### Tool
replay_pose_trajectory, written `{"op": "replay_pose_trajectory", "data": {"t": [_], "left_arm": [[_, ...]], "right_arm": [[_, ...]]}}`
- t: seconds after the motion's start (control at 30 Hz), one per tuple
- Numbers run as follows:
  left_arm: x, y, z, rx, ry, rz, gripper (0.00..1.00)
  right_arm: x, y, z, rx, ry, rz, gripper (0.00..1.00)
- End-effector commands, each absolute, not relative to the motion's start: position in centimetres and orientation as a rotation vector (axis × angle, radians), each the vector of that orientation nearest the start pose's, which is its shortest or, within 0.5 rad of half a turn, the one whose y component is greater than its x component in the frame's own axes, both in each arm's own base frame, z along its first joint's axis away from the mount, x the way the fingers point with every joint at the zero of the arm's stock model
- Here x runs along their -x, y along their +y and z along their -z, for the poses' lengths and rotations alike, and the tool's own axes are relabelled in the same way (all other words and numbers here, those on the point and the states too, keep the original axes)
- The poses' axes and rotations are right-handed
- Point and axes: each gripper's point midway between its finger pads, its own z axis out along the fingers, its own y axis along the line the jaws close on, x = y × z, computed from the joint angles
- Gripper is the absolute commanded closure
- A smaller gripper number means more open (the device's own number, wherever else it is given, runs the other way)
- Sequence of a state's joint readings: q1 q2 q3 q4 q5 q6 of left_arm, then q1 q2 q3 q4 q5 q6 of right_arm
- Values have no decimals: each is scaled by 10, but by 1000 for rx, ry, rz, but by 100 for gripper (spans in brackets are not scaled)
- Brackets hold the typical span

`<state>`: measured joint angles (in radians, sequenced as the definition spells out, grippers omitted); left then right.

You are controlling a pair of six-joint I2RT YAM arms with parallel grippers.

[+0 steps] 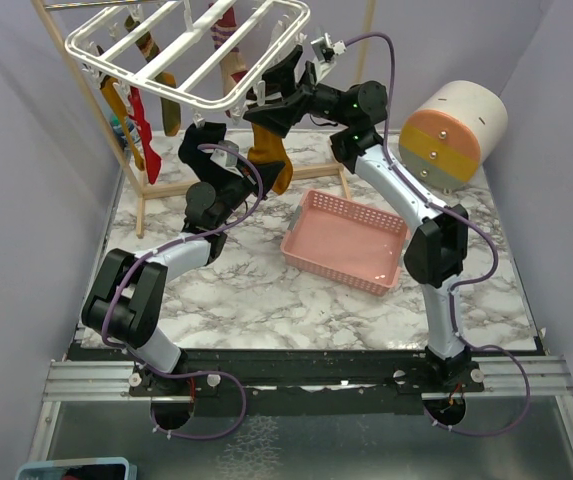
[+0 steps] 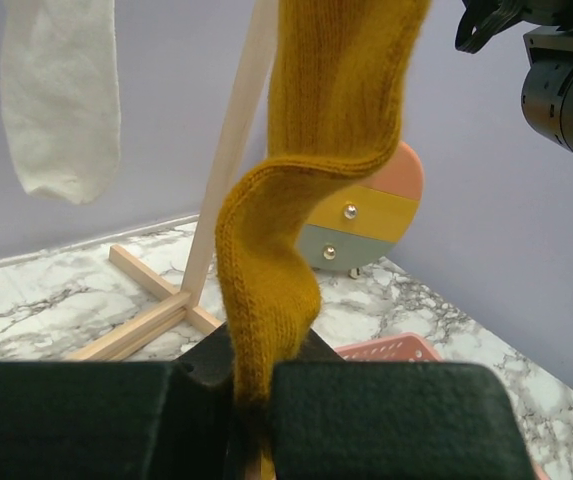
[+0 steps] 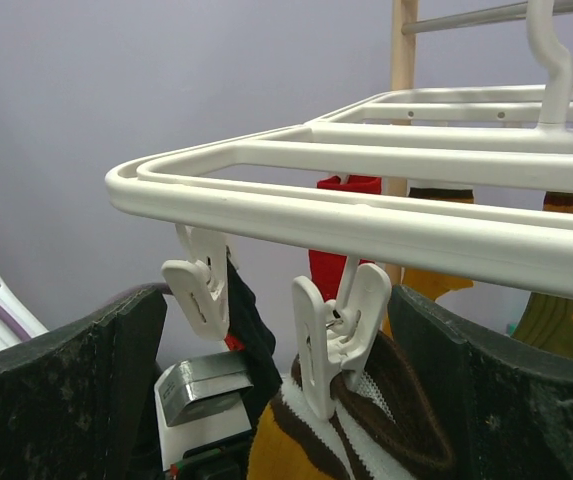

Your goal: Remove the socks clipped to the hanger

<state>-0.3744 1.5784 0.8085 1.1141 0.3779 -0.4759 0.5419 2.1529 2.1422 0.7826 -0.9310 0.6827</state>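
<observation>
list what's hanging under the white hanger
Hanging there: a mustard sock gripped by the left end effector, a red sock, a white sock, a striped sock. From above, the hanger bars hide several tops.

**No legible txt**

I can't read any txt, label, brand, no. or sign in my 3 views: top, L wrist, R wrist.
</observation>
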Motion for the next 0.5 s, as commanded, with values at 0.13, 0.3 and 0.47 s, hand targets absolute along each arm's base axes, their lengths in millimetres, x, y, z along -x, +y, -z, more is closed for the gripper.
{"op": "replay_pose_trajectory", "data": {"t": [0.13,0.3,0.47], "left_arm": [[-398,-250,-297,-301,1275,995,100],[-398,-250,-297,-301,1275,999,100],[-398,-250,-297,-299,1276,1001,100]], "right_arm": [[-380,417,-492,908,819,-1429,7],[-378,413,-494,905,814,-1413,16],[-376,410,-498,903,804,-1391,19]]}}
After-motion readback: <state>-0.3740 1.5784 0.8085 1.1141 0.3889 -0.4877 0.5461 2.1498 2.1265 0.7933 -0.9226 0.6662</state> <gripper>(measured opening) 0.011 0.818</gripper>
